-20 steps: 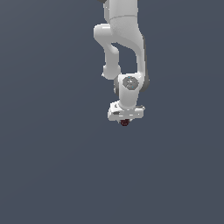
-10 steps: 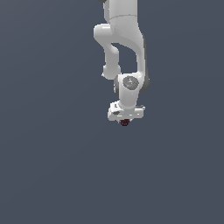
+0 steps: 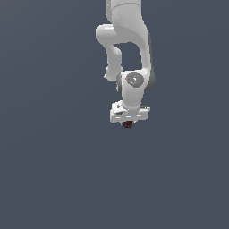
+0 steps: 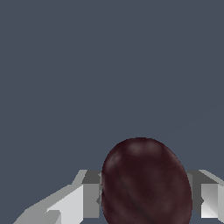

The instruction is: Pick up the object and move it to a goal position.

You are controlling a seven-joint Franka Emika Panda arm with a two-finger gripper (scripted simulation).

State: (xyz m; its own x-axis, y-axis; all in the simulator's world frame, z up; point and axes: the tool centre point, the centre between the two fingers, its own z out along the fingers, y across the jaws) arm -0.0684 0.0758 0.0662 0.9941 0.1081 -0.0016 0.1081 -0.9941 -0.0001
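No shift: object (image 3: 128, 124) within tool (image 3: 129, 121).

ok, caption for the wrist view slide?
White tool shut on a dark red rounded ball over plain grey background.

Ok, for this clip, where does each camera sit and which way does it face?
Exterior view: off the arm, placement unknown; faces the white arm and gripper against plain grey, dark red object at its tip.
Wrist view: on the wrist, looking along the jaws at the object; fingers flank it.
Shared: the gripper and the object.
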